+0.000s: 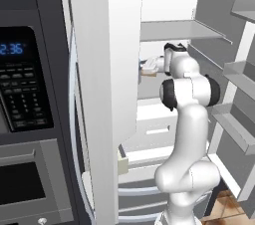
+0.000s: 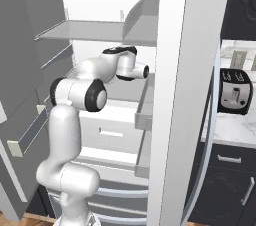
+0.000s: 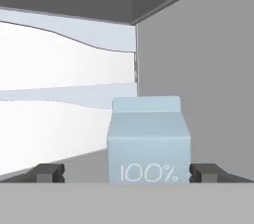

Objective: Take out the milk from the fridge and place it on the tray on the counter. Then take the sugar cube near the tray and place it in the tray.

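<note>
Pale blue-grey, that's the small gabled milk carton [image 3: 149, 141] sitting upright in the hand view, with "100%" printed low on its front. It stands on a grey shelf deep inside the tall white-lined fridge [image 1: 169, 30], close to the grey side wall on the right of that view. Its base is hidden behind a grey band across the lower part of the picture, so where it meets the shelf is hidden.

The end effector [image 3: 126, 173] is spread wide, one dark fingertip [image 3: 48, 172] way out to the left and the other just beside the carton's right edge. The carton sits between them but off-centre toward the right tip, and I honestly can't tell if that tip is touching it or just short. Nothing is clamped.

In the left base view the white arm [image 1: 187, 134] reaches into the fridge and the hand end goes behind the edge of the fridge's white side panel, so only a sliver of something blue and tan peeks out there, too small to name. The black oven panel with the blue clock [image 1: 20, 74] sits on the left, digits cut off. In the right base view a black and silver toaster [image 2: 235, 95] stands on the white marble worktop [image 2: 240, 130], partly blocked by the fridge's white side panel.
</note>
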